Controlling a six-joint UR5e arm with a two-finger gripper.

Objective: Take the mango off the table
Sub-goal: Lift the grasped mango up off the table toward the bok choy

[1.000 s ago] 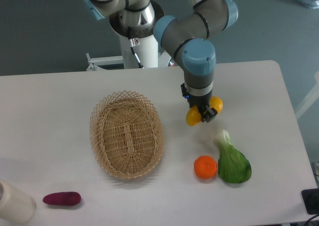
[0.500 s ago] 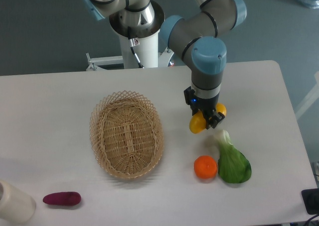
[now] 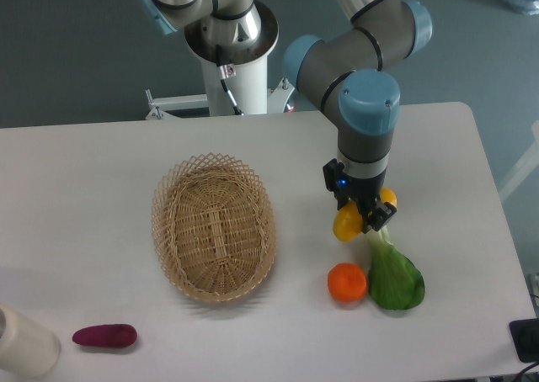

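White table (image 3: 101,172); wicker basket (image 3: 215,227) holds nothing.

Table (image 3: 101,172): plain white top, matt and smooth. Basket (image 3: 215,227): woven wicker, tan, open lattice at the rim, rough texture. Mango (image 3: 346,225): yellow-orange skin, smooth and glossy. Orange fruit (image 3: 347,283): matt, faintly ridged skin. Green vegetable (image 3: 393,277): leafy, slight sheen, with a pale stalk. Purple vegetable (image 3: 104,336): smooth, dull sheen. Arm (image 3: 354,58): grey shells that look like smooth metal, with light-blue plastic-looking caps on the joints. Gripper (image 3: 368,220): black, matt. Arm pedestal (image 3: 238,87): white, smooth.
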